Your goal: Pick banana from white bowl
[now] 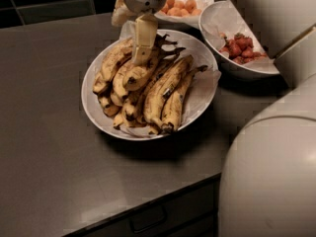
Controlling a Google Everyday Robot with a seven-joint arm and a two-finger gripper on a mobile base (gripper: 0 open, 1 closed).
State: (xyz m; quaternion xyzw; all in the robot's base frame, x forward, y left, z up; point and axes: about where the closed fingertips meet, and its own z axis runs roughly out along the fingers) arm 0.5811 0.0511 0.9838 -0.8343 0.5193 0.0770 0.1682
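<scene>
The wide white bowl (203, 85), lined with white paper, sits on the dark counter and holds a pile of several overripe speckled bananas. Two long curved brown-streaked bananas (170, 90) lie joined at their dark stems on the right side of the pile. A plumper, cleaner banana (114, 59) lies at the left. My gripper (139, 53) hangs down from the top of the view over the back middle of the pile. Its tip is at or just above a banana (138, 73) in the centre. Whether it touches that banana I cannot tell.
A deeper white bowl with red fruit (237, 48) stands at the right, and a white bowl with orange fruit (180, 6) behind. My white arm and body (271, 172) fill the right and lower right. The counter's front edge (148, 206) runs below, with a drawer under it.
</scene>
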